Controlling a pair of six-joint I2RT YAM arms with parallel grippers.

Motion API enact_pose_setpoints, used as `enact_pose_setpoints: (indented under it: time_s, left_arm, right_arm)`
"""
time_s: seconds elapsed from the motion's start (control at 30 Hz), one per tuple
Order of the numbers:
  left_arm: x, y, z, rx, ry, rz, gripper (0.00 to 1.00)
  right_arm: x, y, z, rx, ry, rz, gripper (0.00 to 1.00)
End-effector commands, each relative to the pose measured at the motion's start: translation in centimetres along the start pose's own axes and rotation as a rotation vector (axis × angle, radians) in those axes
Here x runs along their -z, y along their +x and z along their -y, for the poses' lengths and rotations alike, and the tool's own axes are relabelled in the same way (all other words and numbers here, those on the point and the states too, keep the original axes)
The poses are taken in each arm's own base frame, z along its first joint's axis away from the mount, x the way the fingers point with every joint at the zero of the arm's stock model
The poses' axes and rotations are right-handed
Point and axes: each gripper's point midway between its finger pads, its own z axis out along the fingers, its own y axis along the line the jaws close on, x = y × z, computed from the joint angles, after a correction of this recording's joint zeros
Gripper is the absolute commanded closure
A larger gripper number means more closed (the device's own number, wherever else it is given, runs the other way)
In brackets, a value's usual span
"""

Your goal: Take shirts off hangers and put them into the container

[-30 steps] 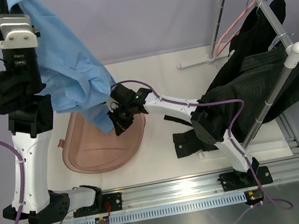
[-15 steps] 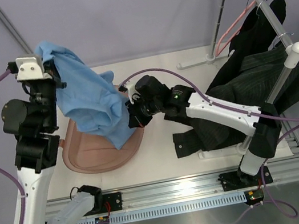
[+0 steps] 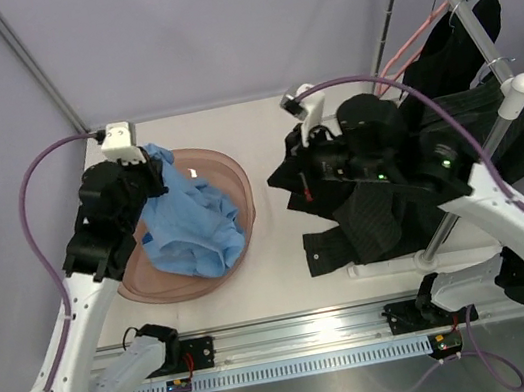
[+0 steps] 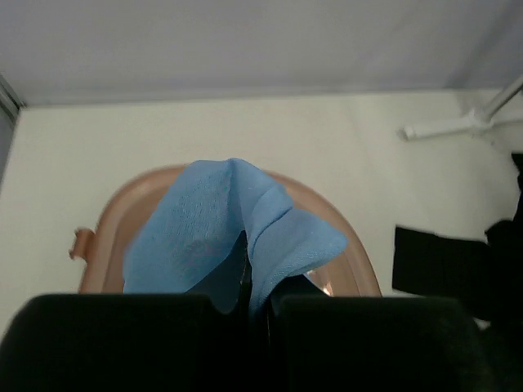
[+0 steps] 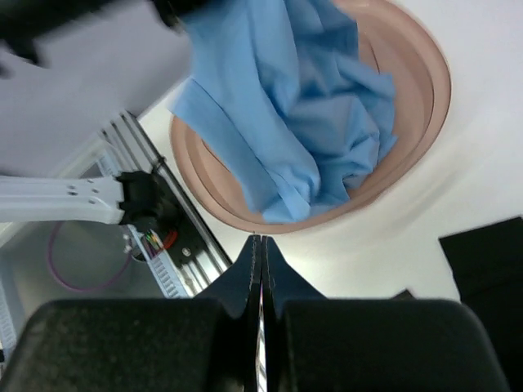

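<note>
The light blue shirt (image 3: 191, 224) lies bunched in the pinkish container (image 3: 236, 175), spilling over its left rim. My left gripper (image 3: 143, 173) is shut on the shirt's upper fold (image 4: 221, 220), well above the container's rim (image 4: 110, 229). My right gripper (image 3: 296, 172) is shut on nothing and hovers right of the container, over the table; its tips (image 5: 261, 245) point at the near rim (image 5: 425, 90) and the blue shirt (image 5: 302, 106). A black shirt (image 3: 450, 51) and a pinstriped shirt (image 3: 492, 120) hang on the rack at the right. A pink hanger (image 3: 409, 48) hangs there bare.
The grey rack pole (image 3: 474, 16) slants across the right side, its white foot (image 3: 343, 110) on the table. Dark cloth (image 3: 337, 244) trails onto the table under my right arm. The arms' base rail (image 3: 307, 335) runs along the near edge.
My left arm came down from high up and lowered the blue shirt into the container. My right gripper pulled back rightward, away from the shirt, toward the dark shirts.
</note>
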Motion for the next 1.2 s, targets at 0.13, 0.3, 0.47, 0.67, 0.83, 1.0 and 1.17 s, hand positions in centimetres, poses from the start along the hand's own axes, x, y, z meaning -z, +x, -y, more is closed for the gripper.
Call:
enact_pose_setpoints:
  time_s: [0.13,0.3,0.47,0.67,0.83,1.0,1.17]
  left_arm:
    - [-2.6,11.0,0.8,0.143,0.008,-0.374,1.0]
    - [-3.1,17.5,1.2,0.289,0.078,-0.486,1.0]
    - [-3.9,20.1,0.7,0.291,0.065,-0.546,0.97]
    - [-6.0,19.6,-0.8,0.262,0.035,-0.556,0.95]
    - [-7.3,19.1,-1.5,0.266,0.026,-0.563,0.67]
    - [-5.1,16.7,-2.2,0.222,-0.026,-0.46,0.37]
    - [-0.7,9.6,-0.5,0.158,0.016,-0.253,0.13]
  right_arm:
    - [9.6,-2.6,-4.8,0.083,-0.112,0.093,1.0]
    - [10.3,-0.5,-4.2,0.083,-0.097,0.072,1.0]
    - [9.2,2.9,-3.5,0.059,-0.108,0.044,1.0]
    - [7.8,6.4,-3.2,0.004,-0.129,-0.008,1.0]
    - [6.3,9.8,-2.2,-0.024,-0.105,-0.075,1.0]
    - [4.3,13.7,-1.4,-0.06,-0.088,-0.142,1.0]
    - [1.5,17.2,-1.2,-0.068,-0.067,-0.226,1.0]
